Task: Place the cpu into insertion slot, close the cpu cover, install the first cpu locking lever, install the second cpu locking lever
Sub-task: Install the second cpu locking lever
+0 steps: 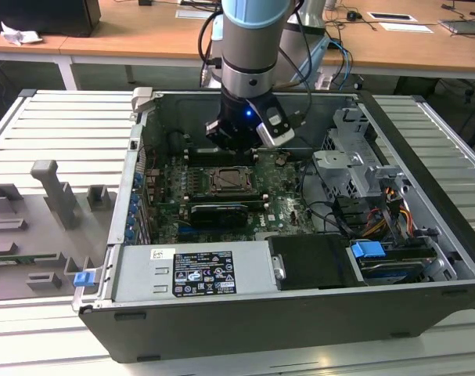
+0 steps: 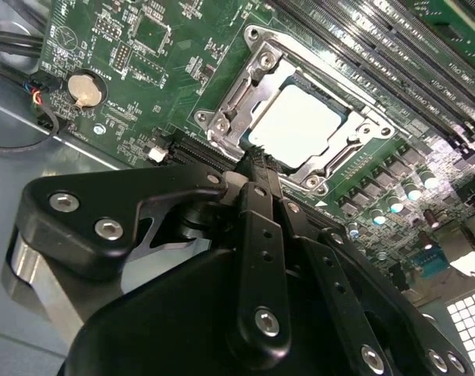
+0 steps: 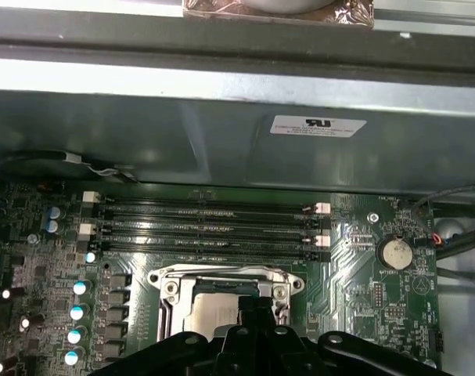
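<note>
Closest to the wrist cameras, our gripper (image 2: 257,160) is hanging just above the near edge of the insertion slot (image 2: 300,117), its black fingers (image 2: 260,180) pressed together and holding nothing. Under the fingertips the cpu (image 2: 300,125) is already lying flat in the slot, its pale metal face showing through the window of the cpu cover (image 2: 229,98), which is lying down around it as a silver frame. Whether the levers are latched we cannot tell. Just beyond the socket in the first wrist view we are seeing the long black memory slots (image 3: 210,227), and off to one side a round coin battery (image 3: 394,251) on the green motherboard (image 3: 354,290). In the exterior view our arm (image 1: 249,55) is reaching down into the open computer case (image 1: 425,313), with the gripper (image 1: 237,145) sitting just above the socket (image 1: 231,182). Farther off, wooden desks (image 1: 143,35) are running along behind the case.
</note>
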`<act>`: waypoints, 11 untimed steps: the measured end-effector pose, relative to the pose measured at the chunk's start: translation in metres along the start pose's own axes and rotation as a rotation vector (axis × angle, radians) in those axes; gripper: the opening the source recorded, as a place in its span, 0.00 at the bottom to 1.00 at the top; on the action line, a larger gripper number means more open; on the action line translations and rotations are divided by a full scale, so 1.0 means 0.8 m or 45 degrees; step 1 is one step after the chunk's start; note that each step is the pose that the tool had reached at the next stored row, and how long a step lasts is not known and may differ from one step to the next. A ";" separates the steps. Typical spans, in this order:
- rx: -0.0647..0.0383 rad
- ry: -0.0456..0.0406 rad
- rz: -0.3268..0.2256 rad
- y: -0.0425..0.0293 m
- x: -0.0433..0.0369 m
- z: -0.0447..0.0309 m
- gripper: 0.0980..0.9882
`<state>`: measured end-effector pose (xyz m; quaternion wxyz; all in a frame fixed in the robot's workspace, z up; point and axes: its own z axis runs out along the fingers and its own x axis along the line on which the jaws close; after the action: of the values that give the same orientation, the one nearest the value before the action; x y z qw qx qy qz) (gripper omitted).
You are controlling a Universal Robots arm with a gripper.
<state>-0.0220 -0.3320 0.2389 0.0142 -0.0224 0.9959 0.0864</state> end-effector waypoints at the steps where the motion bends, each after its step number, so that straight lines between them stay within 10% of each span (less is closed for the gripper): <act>1: 0.000 0.000 0.000 -0.0007 0.000 -0.0001 0.01; 11: 0.000 0.000 0.000 -0.0126 0.000 -0.0114 0.01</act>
<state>-0.0221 -0.3435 0.2462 0.0142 -0.0224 0.9959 0.0864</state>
